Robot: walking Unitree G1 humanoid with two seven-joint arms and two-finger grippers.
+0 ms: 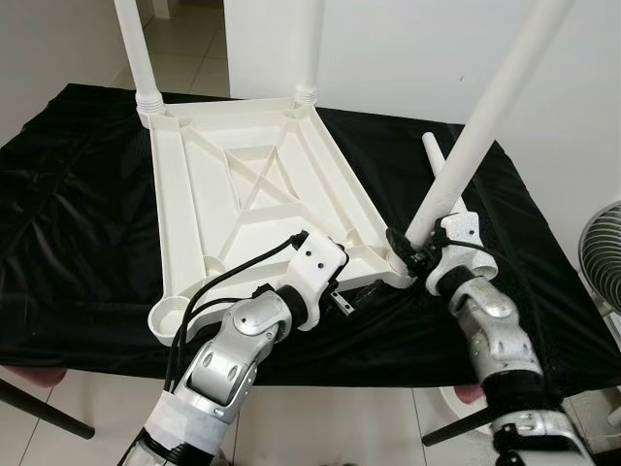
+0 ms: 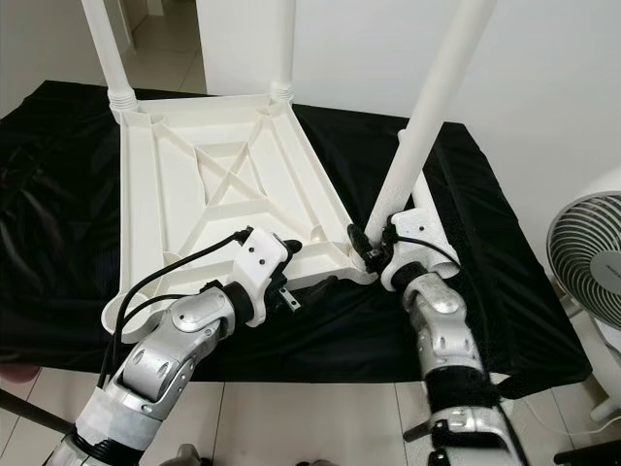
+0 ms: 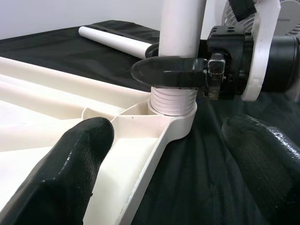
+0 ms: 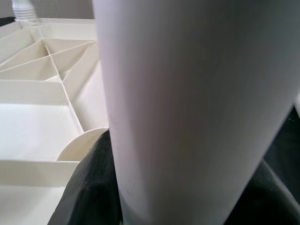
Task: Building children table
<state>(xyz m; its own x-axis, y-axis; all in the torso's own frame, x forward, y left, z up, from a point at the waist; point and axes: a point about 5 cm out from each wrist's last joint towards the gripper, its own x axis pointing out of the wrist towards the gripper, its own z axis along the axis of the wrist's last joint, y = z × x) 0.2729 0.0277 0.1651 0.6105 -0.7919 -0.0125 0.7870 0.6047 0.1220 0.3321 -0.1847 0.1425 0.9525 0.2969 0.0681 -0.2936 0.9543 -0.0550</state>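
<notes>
The white plastic tabletop (image 1: 243, 199) lies upside down on a black cloth (image 1: 78, 214). Two white legs (image 1: 133, 49) (image 1: 310, 44) stand in its far corners. My right gripper (image 1: 408, 248) is shut on a third leg (image 1: 485, 116) just above its threaded end (image 3: 172, 101), which sits in the near right corner socket and leans to the right. My left gripper (image 1: 351, 294) is open beside that corner, one finger (image 3: 70, 173) over the tabletop's ribs, the other (image 3: 262, 159) over the cloth. A fourth leg (image 1: 434, 155) lies loose on the cloth behind.
The near left corner socket (image 1: 167, 316) holds no leg. A white fan (image 2: 592, 252) stands on the floor to the right. The cloth's front edge runs beneath my arms, with tiled floor below.
</notes>
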